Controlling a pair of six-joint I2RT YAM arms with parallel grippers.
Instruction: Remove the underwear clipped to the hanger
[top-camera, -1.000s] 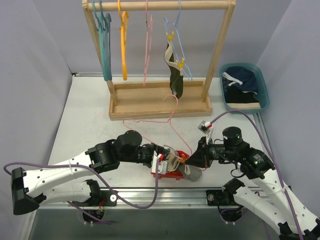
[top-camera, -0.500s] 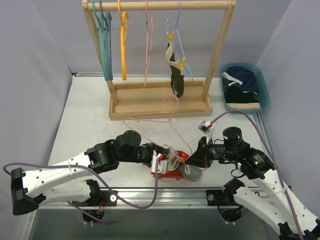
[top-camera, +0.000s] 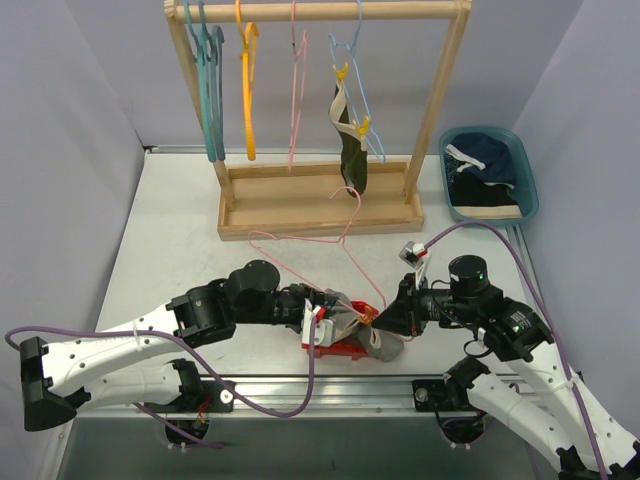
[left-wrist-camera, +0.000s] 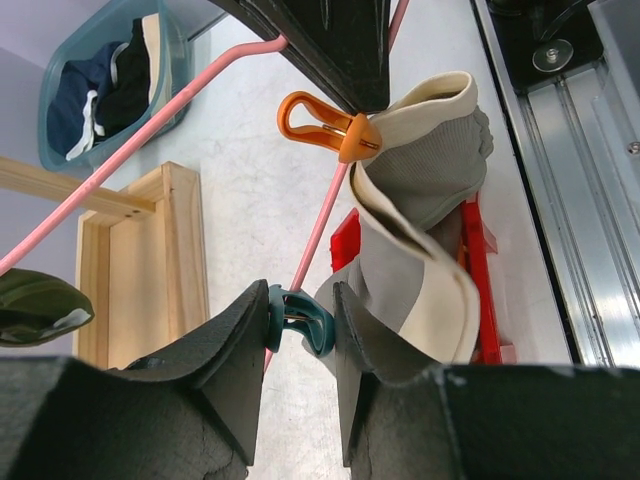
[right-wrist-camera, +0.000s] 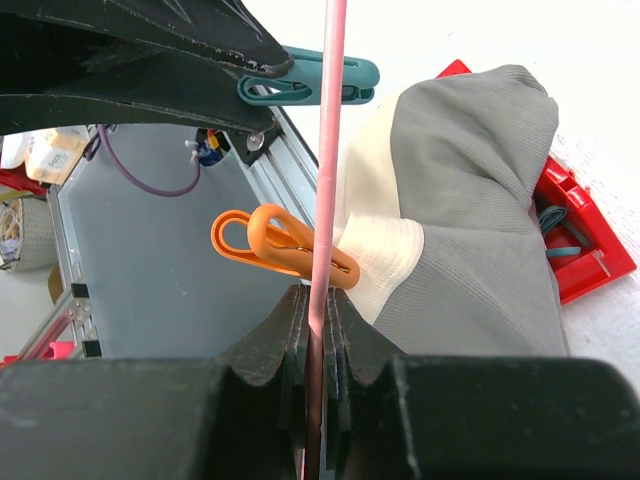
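Note:
The grey-beige underwear (top-camera: 352, 325) with a pale waistband lies at the near table edge, clipped to a pink hanger (top-camera: 318, 240) by an orange clip (left-wrist-camera: 328, 122) only. My left gripper (left-wrist-camera: 298, 312) is shut on the teal clip, one jaw on each side of it. My right gripper (right-wrist-camera: 318, 312) is shut on the pink hanger wire (right-wrist-camera: 326, 150), right beside the orange clip (right-wrist-camera: 275, 243). The grey underwear (right-wrist-camera: 480, 200) drapes over a red tray (right-wrist-camera: 590, 245). Dark olive underwear (top-camera: 350, 150) hangs clipped on the rack. Navy underwear (top-camera: 488, 155) lies in the bin.
A wooden rack (top-camera: 320, 205) stands at the back with teal, orange, pink and blue hangers. A blue bin (top-camera: 528, 175) is at the back right. The red tray (top-camera: 345, 348) sits by the front rail, between both arms.
The right arm and the pink hanger have shifted slightly to the right. The left gripper has closed further; the right grip is unchanged.

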